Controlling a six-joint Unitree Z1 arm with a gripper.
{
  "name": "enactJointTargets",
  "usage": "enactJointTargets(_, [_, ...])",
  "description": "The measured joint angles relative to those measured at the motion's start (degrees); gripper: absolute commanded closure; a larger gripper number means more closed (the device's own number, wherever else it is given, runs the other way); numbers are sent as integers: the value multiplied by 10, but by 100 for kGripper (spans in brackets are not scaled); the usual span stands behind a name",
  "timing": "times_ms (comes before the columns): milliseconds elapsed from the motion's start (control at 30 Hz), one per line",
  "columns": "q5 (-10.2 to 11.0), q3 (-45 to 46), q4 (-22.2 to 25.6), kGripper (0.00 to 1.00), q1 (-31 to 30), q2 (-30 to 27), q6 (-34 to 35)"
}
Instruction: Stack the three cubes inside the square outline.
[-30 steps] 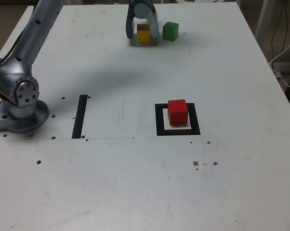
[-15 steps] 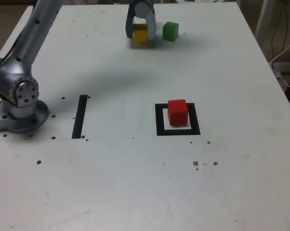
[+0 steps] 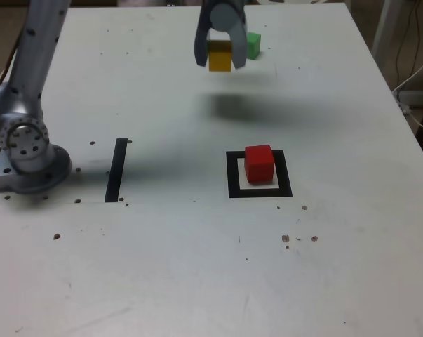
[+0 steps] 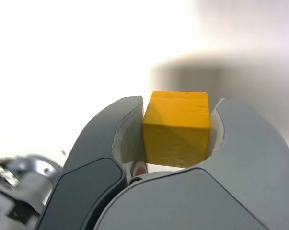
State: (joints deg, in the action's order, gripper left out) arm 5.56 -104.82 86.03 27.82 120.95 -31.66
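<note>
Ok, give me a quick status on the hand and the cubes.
Hand shut on the small yellow cube, lifted off the table. Red cube sits in the black tape square outline. Green cube behind. Nothing in the way.

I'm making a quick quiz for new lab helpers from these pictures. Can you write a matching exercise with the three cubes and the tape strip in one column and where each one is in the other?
Column 1:
1. yellow cube
2. red cube
3. green cube
4. black tape strip

Column 2:
A. on the table at its far end, partly hidden by the gripper
B. flat on the table beside the arm's base
C. clamped between the jaws, off the table
D. inside the square outline

Pairs: 1-C, 2-D, 3-A, 4-B
</note>
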Motion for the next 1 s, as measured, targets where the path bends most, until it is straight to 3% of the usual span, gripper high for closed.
enactJointTargets(233, [-16, 37, -5, 72, -101, -42, 84])
enactJointTargets(600, [-72, 45, -19, 72, -228, -49, 190])
enactJointTargets(1000, [-103, 53, -50, 72, -269, -31, 221])
